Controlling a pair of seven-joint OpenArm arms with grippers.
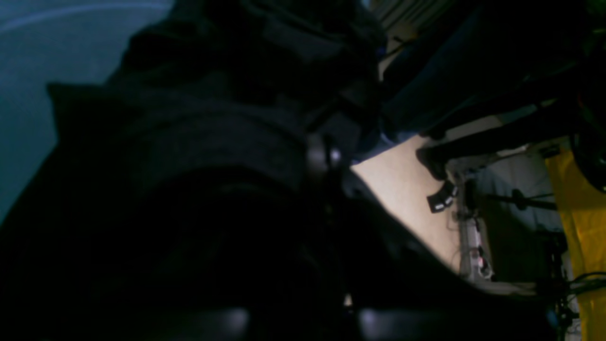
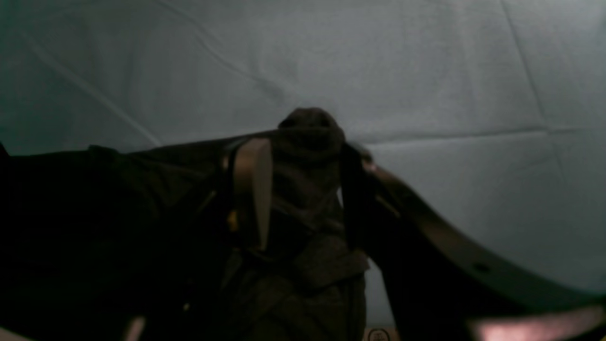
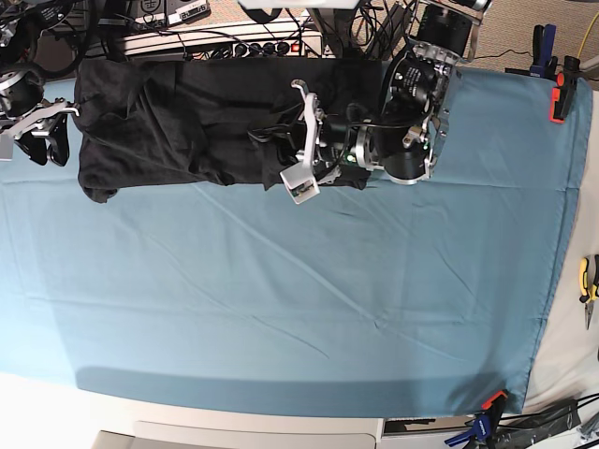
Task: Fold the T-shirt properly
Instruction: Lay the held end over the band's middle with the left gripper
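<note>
The dark T-shirt (image 3: 168, 122) lies bunched in a long band along the far edge of the teal sheet (image 3: 281, 299). My left gripper (image 3: 267, 138) reaches over its middle from the right. In the left wrist view dark folds of T-shirt (image 1: 213, 132) cover nearly everything, and the left gripper (image 1: 324, 158) is shut on a fold. My right gripper (image 3: 47, 145) is at the shirt's left end. In the right wrist view a lump of T-shirt (image 2: 307, 137) pokes up between its fingers, and the right gripper (image 2: 303, 156) is part open.
Cables and a power strip (image 3: 215, 37) run behind the far table edge. An orange clamp (image 3: 559, 98) holds the sheet at the right, more clamps (image 3: 487, 412) at the front right corner. Pliers (image 3: 588, 281) lie on the right margin.
</note>
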